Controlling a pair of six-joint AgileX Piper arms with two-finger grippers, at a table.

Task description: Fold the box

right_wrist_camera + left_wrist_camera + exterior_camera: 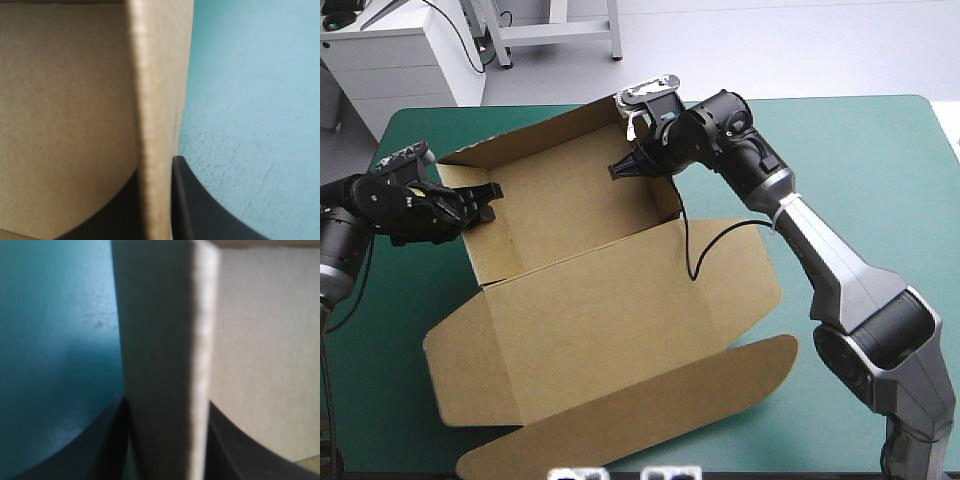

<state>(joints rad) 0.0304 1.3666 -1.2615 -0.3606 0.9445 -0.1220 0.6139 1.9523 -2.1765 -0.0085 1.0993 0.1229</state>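
Likely to buckle or slip if pushed unevenly, with left gripper (488,201) closing on and right gripper (621,171) pinching opposite walls of the box (590,310).

The left gripper (490,196) is still closing and the right gripper (619,170) is pinched closed.

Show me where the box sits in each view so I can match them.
High view: the box mid-table, far walls raised; left hand is closing on one wall and right hand grips the opposite one.
Left wrist view: a box wall edge-on between that hand's fingers.
Right wrist view: likewise, a box wall between its fingers.
Shared landmark: the teal-green cover beside the wall.
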